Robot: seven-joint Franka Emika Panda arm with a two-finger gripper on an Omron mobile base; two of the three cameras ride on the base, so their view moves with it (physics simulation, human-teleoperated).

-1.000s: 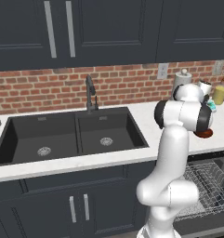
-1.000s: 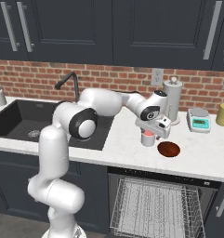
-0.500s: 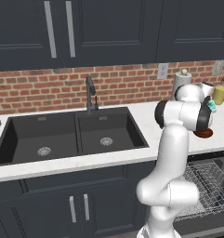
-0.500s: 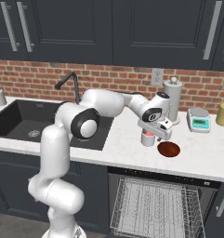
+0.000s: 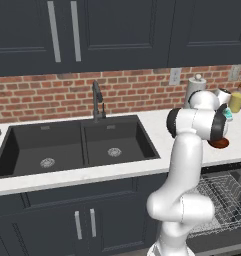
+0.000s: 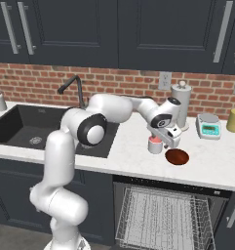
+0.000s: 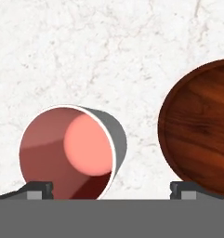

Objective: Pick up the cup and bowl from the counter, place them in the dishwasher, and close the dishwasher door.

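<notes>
- Left base view: the arm blocked most of the action. I could just make out a sliver of the bowl (image 5: 220,143) peeking past the elbow, sitting on the counter (image 5: 142,167) toward its right end, not far back from the front edge. The dishwasher (image 5: 224,202) below was wide open with its rack pulled out.
- Right base view: much better angle. The gripper (image 6: 170,143) was hovering low over the cup (image 6: 154,144), and the bowl (image 6: 177,156) sat just beside it, closer to the counter's (image 6: 128,156) front edge. The dishwasher (image 6: 163,219) rack sat right underneath.
- Hand view: fingers spread wide, nothing between them. The cup (image 7: 69,151) was off to one side near one fingertip (image 7: 36,189), with the bowl (image 7: 199,128) by the other.
- My read: I was in the reach-for-the-cup step. Next move needed me to centre on the cup, drop, then squeeze without nudging the bowl.
</notes>
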